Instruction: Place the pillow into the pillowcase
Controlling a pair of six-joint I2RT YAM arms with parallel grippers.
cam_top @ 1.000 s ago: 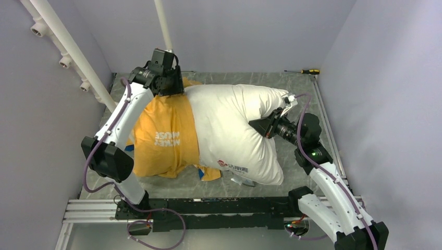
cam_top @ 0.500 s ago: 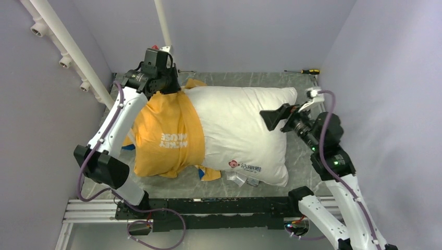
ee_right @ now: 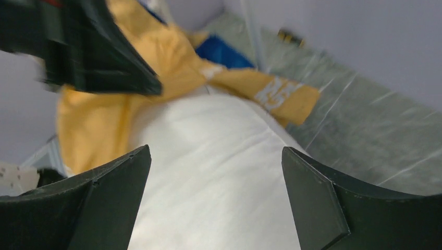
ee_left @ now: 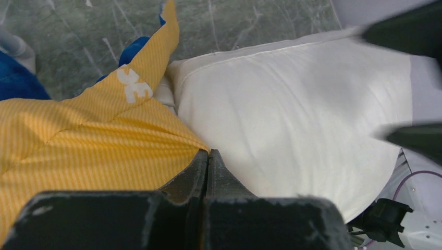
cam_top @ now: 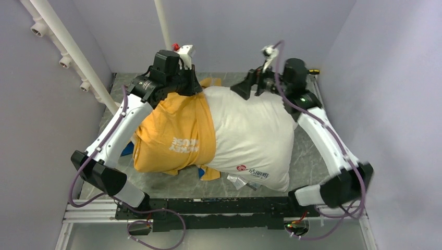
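- The pillow [cam_top: 250, 133] lies across the middle of the grey marbled table [cam_top: 308, 151], long axis left-right. Its left part sits inside the pillowcase [cam_top: 174, 127]; the right part is bare white.
- Pillowcase is yellow-orange side up, w/ white lettering [cam_top: 185, 145] that reads upside-down in the top view. Bits of blue fabric [cam_top: 127, 150] peek out at its left edge & near edge.
- Case mouth crosses the pillow approx. mid-length, from the far edge down to the near edge.
- Red-and-blue logo [cam_top: 253, 170] sits on the bare part, close to the pillow's near edge, right of the case hem.
- Left gripper [cam_top: 194, 86] is at the pillow's far edge, right at the case mouth. In the left wrist view its fingers [ee_left: 200, 166] are pressed together w/ the yellow hem caught at the tip, so it is clenched on the pillowcase.
- Right gripper [cam_top: 241, 89] is also at the far edge, to the right of the left gripper, near it but apart. In the right wrist view its fingers [ee_right: 312, 203] are spread wide over bare pillow: released, nothing held. Can't tell if the tips touch the pillow.
- A yellow flap [ee_left: 156, 67] of the case w/ white letters sticks out past the pillow's far edge onto the table.
- Small clear tags [cam_top: 240, 180] lie on the table just beside the pillow's near edge.
- White pipe [cam_top: 68, 47] runs diagonally at far left.
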